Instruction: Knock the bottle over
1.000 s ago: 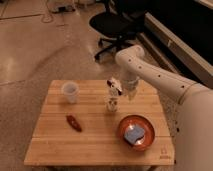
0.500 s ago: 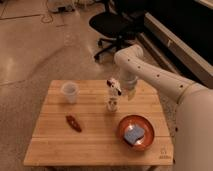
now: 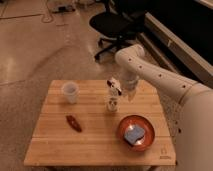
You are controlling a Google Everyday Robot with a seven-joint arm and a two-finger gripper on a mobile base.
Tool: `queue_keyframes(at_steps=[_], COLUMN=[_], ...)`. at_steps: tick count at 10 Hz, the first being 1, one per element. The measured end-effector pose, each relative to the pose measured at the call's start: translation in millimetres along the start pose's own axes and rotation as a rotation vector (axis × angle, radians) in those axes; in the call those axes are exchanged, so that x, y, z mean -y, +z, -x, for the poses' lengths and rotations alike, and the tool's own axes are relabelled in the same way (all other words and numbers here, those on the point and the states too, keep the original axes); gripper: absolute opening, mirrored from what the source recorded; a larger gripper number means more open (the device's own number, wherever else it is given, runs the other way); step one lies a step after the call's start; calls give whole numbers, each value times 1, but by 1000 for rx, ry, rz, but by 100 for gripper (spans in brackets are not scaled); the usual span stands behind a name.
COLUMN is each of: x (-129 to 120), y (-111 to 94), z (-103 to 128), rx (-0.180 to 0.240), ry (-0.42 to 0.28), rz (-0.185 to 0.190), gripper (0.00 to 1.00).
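**Bottle upright, pincer beside its top**

Speckled floor and a black office chair (image 3: pixel 114 22) lie behind a wooden table (image 3: pixel 95 145), and on that table stands everything I have to deal with. My arm (image 3: pixel 160 80) reaches in from the right, bends down over the far edge, and ends at my pincer (image 3: pixel 118 89), which is partly open. It sits just right of the bottle (image 3: pixel 112 101), level with the slanted white top; I cannot tell whether it touches that top or is only very near.

The bottle stands upright near the middle of the table, a little toward the far side. A white cup (image 3: pixel 70 92) stands well apart to the left. A small reddish item (image 3: pixel 74 123) lies nearer the front left. A red bowl (image 3: pixel 135 132) with something pale blue in it sits front right, near the bottle but not touching it.

I judge this to be the last of the approach: I am lined up, but the bottle is not yet tipped. The next move calls for a sideways push against the upper part, where it will topple most easily. Pushing left sends it toward open wood. Pushing toward the front risks rolling it into the bowl. A low hit may only slide it.
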Motion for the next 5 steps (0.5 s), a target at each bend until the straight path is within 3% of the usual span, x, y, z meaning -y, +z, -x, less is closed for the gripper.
queue_keyframes(at_steps=[3, 5], x=[-2, -1], y=[4, -5], z=[-3, 4], rx=[-5, -4], ry=[-8, -13], rz=[0, 3], gripper=[41, 41])
